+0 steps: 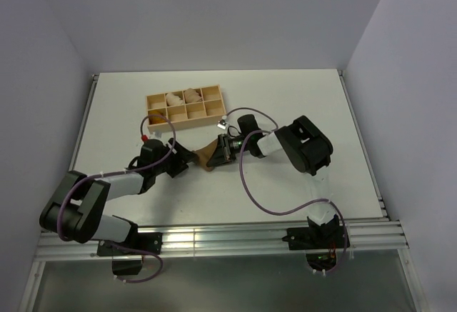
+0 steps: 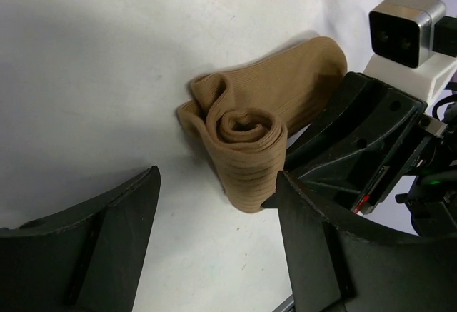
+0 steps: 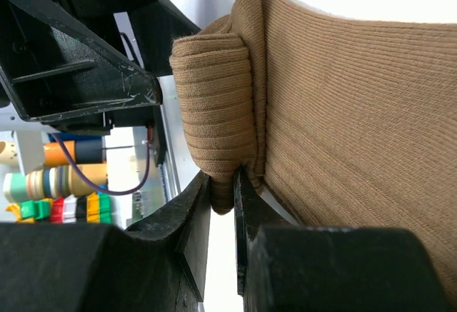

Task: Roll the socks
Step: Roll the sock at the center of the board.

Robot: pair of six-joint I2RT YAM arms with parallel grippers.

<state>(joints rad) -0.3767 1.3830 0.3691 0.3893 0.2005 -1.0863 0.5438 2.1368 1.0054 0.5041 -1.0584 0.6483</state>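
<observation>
An olive-brown sock (image 1: 208, 156) lies on the white table between my two grippers, partly rolled. In the left wrist view its rolled end shows as a spiral (image 2: 246, 132), with the flat part stretching away behind. My right gripper (image 3: 223, 183) is shut on the end of the roll (image 3: 214, 105); the flat ribbed part (image 3: 357, 112) lies beside it. My right gripper also shows in the top view (image 1: 216, 153). My left gripper (image 2: 218, 183) is open, with the roll just ahead of its right finger (image 2: 314, 233); it sits left of the sock in the top view (image 1: 187, 159). No mustard-orange sock shows.
A wooden compartment tray (image 1: 214, 109) stands behind the grippers, with pale rolled bundles (image 1: 173, 100) in some back compartments. The table's metal rail (image 1: 214, 237) runs along the near edge. A purple cable (image 1: 250, 183) loops over the table by the right arm.
</observation>
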